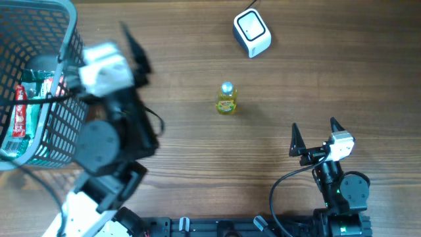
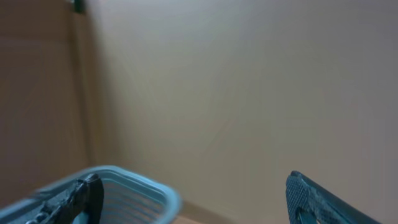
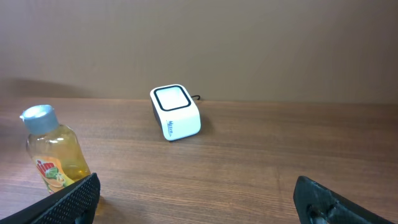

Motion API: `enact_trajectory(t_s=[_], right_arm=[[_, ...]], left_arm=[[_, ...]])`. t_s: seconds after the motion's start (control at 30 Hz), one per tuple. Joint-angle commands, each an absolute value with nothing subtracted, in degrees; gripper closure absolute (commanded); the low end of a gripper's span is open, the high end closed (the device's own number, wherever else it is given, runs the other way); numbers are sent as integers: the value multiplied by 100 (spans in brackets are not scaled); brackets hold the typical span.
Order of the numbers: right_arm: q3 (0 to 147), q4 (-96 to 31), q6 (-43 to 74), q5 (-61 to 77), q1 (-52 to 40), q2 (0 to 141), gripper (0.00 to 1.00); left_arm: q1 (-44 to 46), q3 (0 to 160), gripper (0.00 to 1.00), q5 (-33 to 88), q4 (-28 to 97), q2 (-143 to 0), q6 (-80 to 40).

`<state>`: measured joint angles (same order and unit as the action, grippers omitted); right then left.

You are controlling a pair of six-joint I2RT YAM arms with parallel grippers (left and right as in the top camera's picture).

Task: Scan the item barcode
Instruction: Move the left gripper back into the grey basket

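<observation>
The item, a small yellow bottle (image 1: 226,99) with a grey cap, stands upright on the wooden table, mid-field. In the right wrist view the bottle (image 3: 55,158) is just beyond my right gripper's left finger. The white barcode scanner (image 1: 252,31) sits at the back, apart from the bottle; the right wrist view shows the scanner (image 3: 176,113) ahead. My right gripper (image 1: 316,135) is open and empty, near the front right. My left gripper (image 1: 100,54) is raised beside the basket, blurred, and my left gripper (image 2: 193,199) is open with nothing between its fingers.
A blue plastic basket (image 1: 39,141) holding packaged goods, one of them red (image 1: 20,112), fills the left edge. Its rim (image 2: 155,193) shows low in the left wrist view, with a plain wall behind it. The scanner's cable runs off the back edge.
</observation>
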<state>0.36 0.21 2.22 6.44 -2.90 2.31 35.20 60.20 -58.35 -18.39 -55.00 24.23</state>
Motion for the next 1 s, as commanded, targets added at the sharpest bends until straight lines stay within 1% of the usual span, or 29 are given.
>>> enact_trajectory(t_s=[0.0,0.17,0.23,0.27,0.33,0.4,0.5,0.53,0.6,0.67,0.77,0.83,0.9,0.97], right_arm=[[30,43,156,729,-266,211,0],[30,43,156,729,-266,211,0],[30,43,156,729,-266,211,0],[30,43,154,729,-266,211,1],[30,43,156,729,-266,211,0],[30,43,154,731,-266,211,0],[30,43,154,729,-266,211,0],[30,43,156,729,-266,211,0],[30,43,156,729,-266,211,0],[30,43,156,731,-266,211,0],[30,43,154,729,-266,211,0],[30,43,156,729,-266,211,0],[30,43,156,729,-266,211,0],[30,43,156,729,-266,211,0]], left_arm=[[2674,6947,18,-5478,-1155,-5592,2657],[1925,7813,15,-5441,-163,-6073,2637],[1608,8023,12,-5441,165,-6357,2600],[1509,8034,10,-5441,237,-6427,2504],[1306,8034,10,-5360,480,-6536,2224],[1011,8034,10,-4941,969,-6619,1619],[469,8034,11,-3931,1693,-6678,517],[274,8034,16,-3559,1820,-6678,255],[-224,8034,18,-2759,1938,-6683,-161],[-799,8038,27,-2108,2010,-6683,-628],[-1422,8042,28,-1133,2182,-6724,-1048],[-1863,8169,26,-355,2405,-6860,-1483],[-2322,8635,28,617,2810,-7220,-2056],[-2543,9094,29,1007,3253,-7585,-2320]])
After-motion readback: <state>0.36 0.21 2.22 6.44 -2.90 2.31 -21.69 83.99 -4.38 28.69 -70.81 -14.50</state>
